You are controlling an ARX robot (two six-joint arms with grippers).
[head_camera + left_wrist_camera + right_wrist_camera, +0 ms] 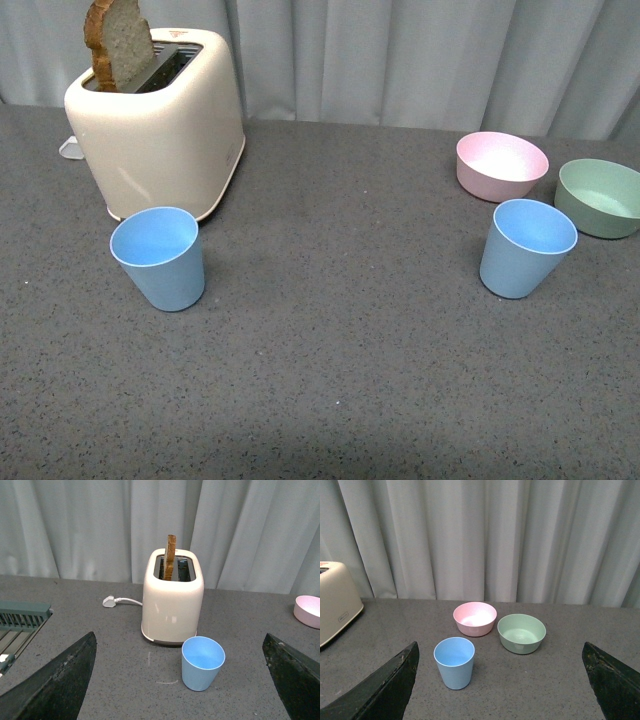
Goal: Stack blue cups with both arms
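Cups: left cup (158, 257), right cup (526, 248); matte blue, tapered, upright.
Nearby: glossy cream toaster (160, 130); pink bowl (501, 165), green bowl (600, 197).
Grippers: left gripper (178, 635), right gripper (500, 643) released, empty.

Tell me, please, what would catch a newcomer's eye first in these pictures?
Probably the cream toaster at the far left of the table, a bread slice sticking up from one slot. Then the two upright blue cups, set far apart: the left cup just in front of the toaster, the right cup beside a pink bowl and a green bowl.
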